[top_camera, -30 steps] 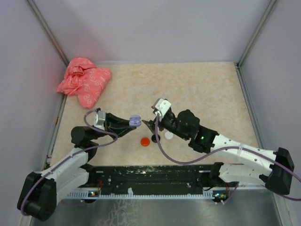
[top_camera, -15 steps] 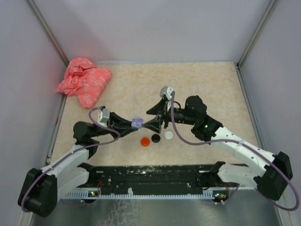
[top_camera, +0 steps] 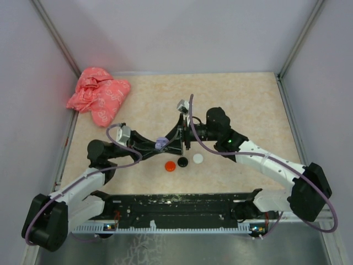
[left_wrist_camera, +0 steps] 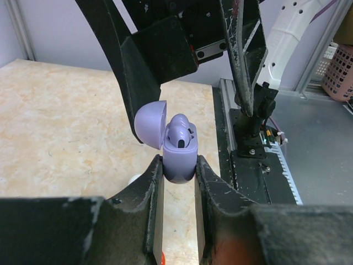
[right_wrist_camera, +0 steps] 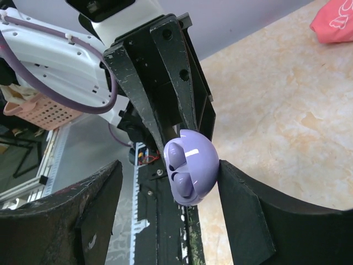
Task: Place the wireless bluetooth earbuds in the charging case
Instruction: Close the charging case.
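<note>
My left gripper (left_wrist_camera: 178, 165) is shut on the base of the lilac charging case (left_wrist_camera: 180, 159), holding it upright above the table with its lid (left_wrist_camera: 150, 122) swung open. Two lilac earbuds (right_wrist_camera: 180, 156) sit in the case's sockets; the left wrist view shows the top of one earbud (left_wrist_camera: 179, 127). My right gripper (right_wrist_camera: 165, 185) is open, its fingers on either side of the case (right_wrist_camera: 194, 165). One finger (right_wrist_camera: 240, 207) touches the back of the lid. From above, the case (top_camera: 160, 143) hangs between both grippers, the right gripper (top_camera: 177, 141) just to its right.
A red disc (top_camera: 170, 165), a black disc (top_camera: 182, 162) and a white disc (top_camera: 197, 158) lie in a row on the table just in front of the grippers. A crumpled pink bag (top_camera: 99, 95) lies at the back left corner. Walls enclose the table.
My right gripper has turned and moved slightly left and toward the front until its open fingers flank the case. My left gripper has kept the case roughly in place.
</note>
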`<state>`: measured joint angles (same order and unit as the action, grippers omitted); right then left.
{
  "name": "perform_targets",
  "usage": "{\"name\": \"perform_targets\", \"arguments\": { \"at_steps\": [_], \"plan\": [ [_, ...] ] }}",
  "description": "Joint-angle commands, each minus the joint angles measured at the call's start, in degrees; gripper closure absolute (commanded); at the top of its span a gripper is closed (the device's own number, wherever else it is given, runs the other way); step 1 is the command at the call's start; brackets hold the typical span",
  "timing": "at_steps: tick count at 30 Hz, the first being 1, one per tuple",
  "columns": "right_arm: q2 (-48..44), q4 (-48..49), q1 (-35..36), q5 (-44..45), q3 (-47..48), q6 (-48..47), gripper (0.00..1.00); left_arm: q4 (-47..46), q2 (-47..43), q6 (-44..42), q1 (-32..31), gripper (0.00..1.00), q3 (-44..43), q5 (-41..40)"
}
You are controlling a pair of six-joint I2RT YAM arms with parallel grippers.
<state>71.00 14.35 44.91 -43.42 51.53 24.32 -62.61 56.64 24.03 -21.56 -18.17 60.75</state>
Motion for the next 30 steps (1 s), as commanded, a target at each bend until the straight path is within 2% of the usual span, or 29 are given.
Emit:
{"name": "perform_targets", "arguments": {
  "at_steps": [1, 7, 10, 12, 18, 22, 26, 30],
  "plan": [
    [-2.45, 5.50, -0.34, -3.99, 2.18, 1.13, 0.32, 2.15, 0.60, -0.94, -0.22, 1.00, -1.16, -1.68],
    [-4.85, 4.90, -0.34, -4.29, 1.13, -0.93, 0.32, 5.87, 1.41, 0.04, -0.26, 1.00, -1.16, -3.58],
    [-6.09, 1.84, -0.34, -1.70, 0.94, -3.70, 0.32, 9.98, 1.78, 1.11, -0.22, 1.00, -1.62, -6.28],
    [-7.37, -2.55, -0.34, 3.18, 0.89, -7.05, 0.32, 13.13, 2.29, 1.99, -0.22, 1.00, -2.09, -8.00],
    [-11.69, -17.73, -0.33, 27.98, -0.36, -15.16, 0.32, 23.19, 2.88, 8.41, -0.24, 1.00, -2.44, -17.06],
    [-15.15, -20.01, -0.34, 36.72, -4.56, -16.05, 0.32, 34.17, 4.44, 10.14, -0.31, 1.00, -4.96, -23.81],
    [-18.44, -21.62, -0.40, 45.37, -8.74, -16.04, 0.32, 35.10, 10.01, 11.96, -0.37, 1.00, -5.89, -25.52],
    [-21.92, -22.75, -0.32, 50.08, -12.26, -15.97, 0.31, 34.91, 19.92, 14.46, -1.07, 0.99, -9.14, -22.09]
  ]
}}
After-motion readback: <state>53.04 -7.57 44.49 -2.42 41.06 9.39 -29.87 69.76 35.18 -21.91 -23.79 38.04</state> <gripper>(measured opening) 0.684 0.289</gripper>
